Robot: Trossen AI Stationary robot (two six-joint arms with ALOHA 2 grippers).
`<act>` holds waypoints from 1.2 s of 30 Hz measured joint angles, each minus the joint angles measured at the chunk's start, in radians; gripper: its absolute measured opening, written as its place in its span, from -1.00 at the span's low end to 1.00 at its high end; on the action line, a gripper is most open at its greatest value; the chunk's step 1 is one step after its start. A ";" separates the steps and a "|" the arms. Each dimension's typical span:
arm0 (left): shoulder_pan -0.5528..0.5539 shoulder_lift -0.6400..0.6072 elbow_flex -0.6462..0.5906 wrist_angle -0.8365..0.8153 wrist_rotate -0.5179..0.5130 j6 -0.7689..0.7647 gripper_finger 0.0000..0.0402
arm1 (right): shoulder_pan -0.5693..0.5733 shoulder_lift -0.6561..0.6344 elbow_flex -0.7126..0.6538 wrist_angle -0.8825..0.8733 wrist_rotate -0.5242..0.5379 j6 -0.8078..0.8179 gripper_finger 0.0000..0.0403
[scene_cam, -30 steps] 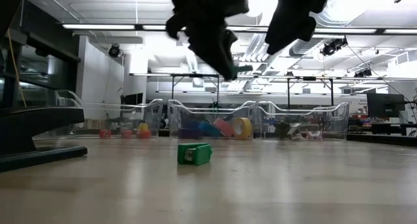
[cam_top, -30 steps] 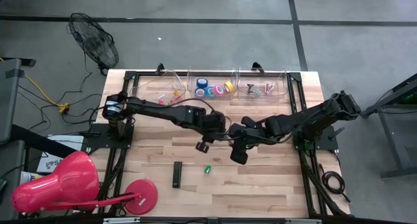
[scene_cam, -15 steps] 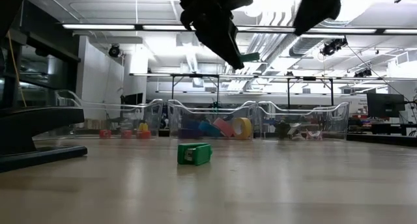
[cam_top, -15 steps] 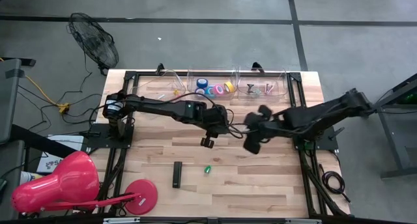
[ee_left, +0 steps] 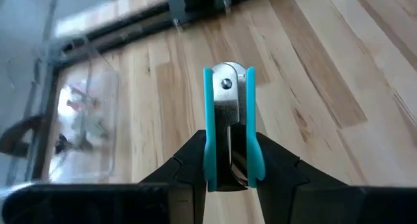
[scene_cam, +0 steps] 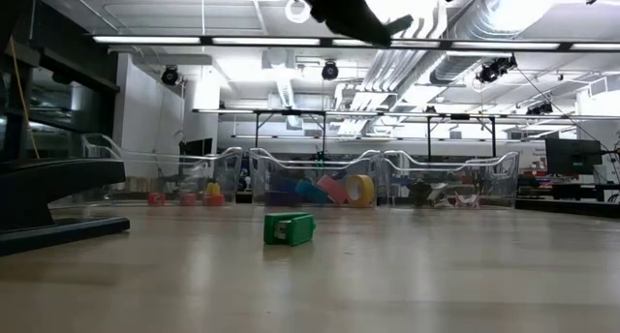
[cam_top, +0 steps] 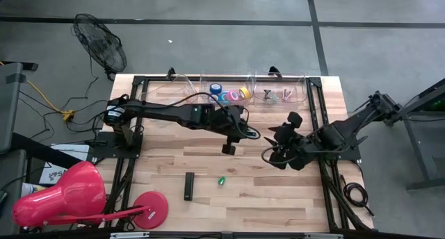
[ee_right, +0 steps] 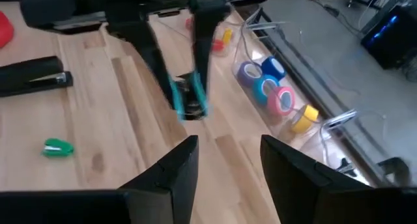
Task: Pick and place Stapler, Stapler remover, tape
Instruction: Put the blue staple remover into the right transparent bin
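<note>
Low view: both grippers cut off at top edge. Left gripper (ee_left: 229, 175) hid lower end of teal stapler remover (ee_left: 228, 120). Right-hand tray (ee_left: 78, 120) contents blurred, unidentifiable. Small green item (cam_top: 222, 180) unidentifiable.

L arm stretched from its base at table's left edge across to mid-table, wrist bent down. My left gripper (cam_top: 228, 148) hangs above the wood, fingers (ee_left: 189, 160) clamped on a teal-handled staple remover (ee_left: 229, 127), which sticks out fwd between them. R arm comes in from the right side, elbow out past the table edge, forearm angled toward centre. My right gripper (cam_top: 275, 150) sits well apart from the left one, fingers (ee_right: 179, 167) part open, nothing between them. In low view both are high, near the frame top.
</note>
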State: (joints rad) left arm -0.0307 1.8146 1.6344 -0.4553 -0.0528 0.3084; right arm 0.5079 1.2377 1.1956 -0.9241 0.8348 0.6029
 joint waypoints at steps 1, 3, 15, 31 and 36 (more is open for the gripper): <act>0.000 -0.005 -0.003 -0.012 -0.001 0.000 -0.56 | -0.006 0.000 0.000 0.006 -0.004 -0.009 -0.23; 0.000 -0.007 -0.002 0.010 -0.002 0.000 -0.56 | -0.017 -0.001 0.000 0.029 -0.013 -0.041 -0.21; -0.002 -0.008 -0.002 0.029 -0.005 0.000 -0.56 | -0.143 0.001 0.000 0.191 -0.241 -0.246 0.31; -0.002 -0.007 -0.002 0.065 0.019 0.000 -0.56 | -0.201 0.039 0.000 0.223 -0.369 -0.318 0.15; -0.002 -0.007 -0.003 0.075 0.020 0.000 -0.56 | -0.201 0.039 0.000 0.218 -0.369 -0.334 -0.08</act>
State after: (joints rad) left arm -0.0326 1.8072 1.6318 -0.3806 -0.0330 0.3080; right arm 0.3069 1.2770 1.1954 -0.7059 0.4656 0.2689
